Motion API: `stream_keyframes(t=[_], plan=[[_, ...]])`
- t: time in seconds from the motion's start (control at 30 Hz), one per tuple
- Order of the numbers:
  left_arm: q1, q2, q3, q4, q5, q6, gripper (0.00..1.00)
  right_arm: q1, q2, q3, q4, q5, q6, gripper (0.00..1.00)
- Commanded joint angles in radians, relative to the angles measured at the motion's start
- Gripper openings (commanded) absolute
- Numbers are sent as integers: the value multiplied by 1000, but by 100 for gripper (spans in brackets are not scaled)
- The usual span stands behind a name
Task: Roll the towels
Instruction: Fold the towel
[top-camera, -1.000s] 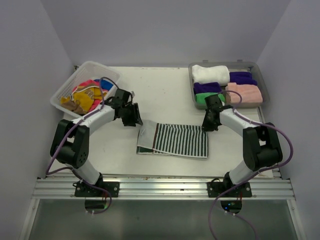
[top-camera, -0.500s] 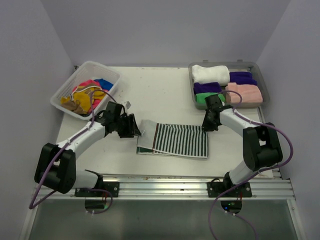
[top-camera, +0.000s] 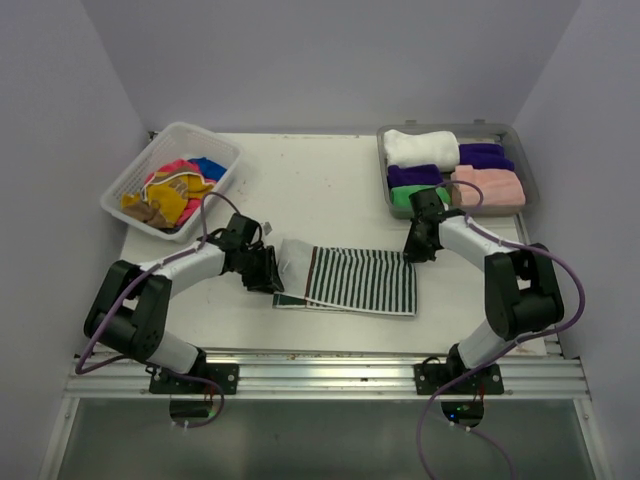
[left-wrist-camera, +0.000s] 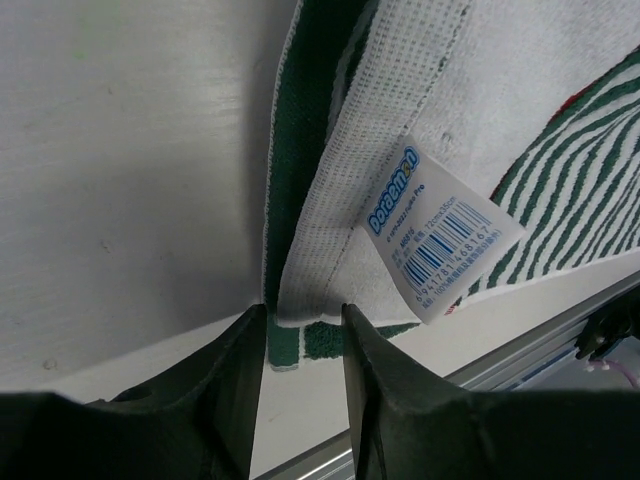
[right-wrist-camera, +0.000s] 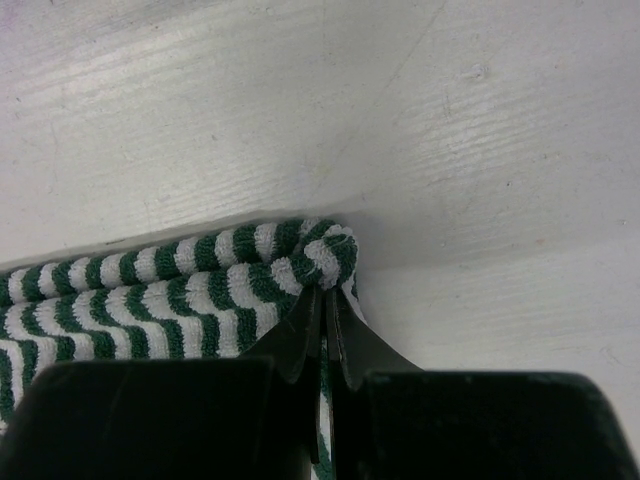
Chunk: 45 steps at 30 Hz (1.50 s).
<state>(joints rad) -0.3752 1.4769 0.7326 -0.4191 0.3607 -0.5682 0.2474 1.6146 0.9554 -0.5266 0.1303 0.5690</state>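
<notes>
A dark-and-white striped towel (top-camera: 355, 281) lies flat in the middle of the table, its plain white left end folded over. My left gripper (top-camera: 265, 272) is low at that left end. In the left wrist view it (left-wrist-camera: 303, 312) is open, with the folded white corner (left-wrist-camera: 312, 290) just between the fingertips and its barcode label (left-wrist-camera: 440, 235) off to the right. My right gripper (top-camera: 412, 252) is at the towel's far right corner. In the right wrist view it (right-wrist-camera: 325, 290) is shut on the bunched striped corner (right-wrist-camera: 310, 255).
A white lattice basket (top-camera: 118, 195) at the back left holds loose pink, yellow and blue towels (top-camera: 175, 190). A grey tray (top-camera: 445, 128) at the back right holds rolled white (top-camera: 420, 148), purple (top-camera: 482, 154), pink (top-camera: 488, 186) and green (top-camera: 405, 197) towels. A metal rail (top-camera: 330, 375) runs along the near edge.
My left gripper has moved from beside the basket down and toward the near edge, to the towel's left end. The right arm and the towel have not moved.
</notes>
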Motion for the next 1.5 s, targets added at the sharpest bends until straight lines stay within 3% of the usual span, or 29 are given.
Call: stream_keyframes(t=[0.0, 0.27, 0.43, 0.77, 1.07, 1.37, 1.47], plan=[[-19, 19, 8, 39, 1, -15, 38, -3, 10, 36, -4, -20, 11, 0], [-56, 2, 60, -17, -81, -13, 23, -3, 13, 32, -3, -23, 9, 0], [-76, -27, 97, -87, -117, -24, 0, -3, 11, 31, -6, -20, 8, 0], [-77, -154, 96, -208, -128, -38, 0, -5, 5, 34, -10, -14, 6, 0], [-76, -153, -33, -142, -184, -70, 0, -3, 4, 22, 4, -20, 9, 0], [-76, -158, -39, -168, -190, -79, 0, -5, -24, 13, -9, -5, 5, 1], [-77, -161, -9, -193, -183, -67, 25, -5, -44, 19, -19, -6, 3, 13]])
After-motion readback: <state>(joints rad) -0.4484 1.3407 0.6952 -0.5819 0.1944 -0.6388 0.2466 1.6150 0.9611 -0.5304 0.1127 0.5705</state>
